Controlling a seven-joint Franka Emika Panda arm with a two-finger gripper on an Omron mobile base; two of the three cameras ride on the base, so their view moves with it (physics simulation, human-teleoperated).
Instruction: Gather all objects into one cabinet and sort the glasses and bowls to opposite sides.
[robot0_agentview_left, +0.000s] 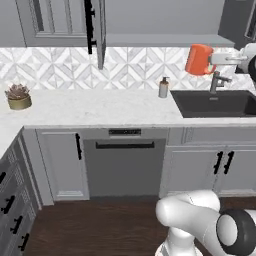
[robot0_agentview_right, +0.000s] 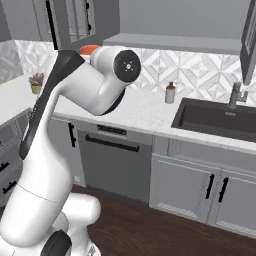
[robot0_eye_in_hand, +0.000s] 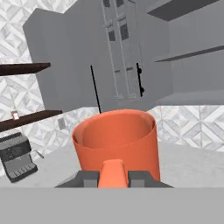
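The orange handled mug (robot0_agentview_left: 199, 59) is held aloft above the dark rectangular sink basin (robot0_agentview_left: 215, 103), level with the tiled backsplash and just below the flat grey shelf (robot0_agentview_left: 170, 40) of the grey wall cabinet. The two-finger gripper (robot0_agentview_left: 216, 59) reaches it from the sink's right side, and its fingers are clenched on the mug's handle. In the hand view the handle (robot0_eye_in_hand: 113, 173) sits between the two dark finger tips (robot0_eye_in_hand: 86, 177), with the mug's open mouth (robot0_eye_in_hand: 114, 127) facing upward, so the mug's long axis is taken to run roughly across the gripper's line of sight.

The relation that matters for the coming move is judged to be this: the cabinet shelf lies above and to the left of the sink, while the mug hangs on the far side of the fingers from the arm. The tall grey cabinet door (robot0_agentview_left: 98, 27) with its long black bar handle (robot0_agentview_left: 90, 25) stands open further left of the sink. A lift and a leftward carry are probably called for, with the mug kept upright before it is set down.

A small soap dispenser bottle (robot0_agentview_left: 163, 88) stands on the pale counter just left of the sink, and a potted succulent (robot0_agentview_left: 19, 97) well to its left.
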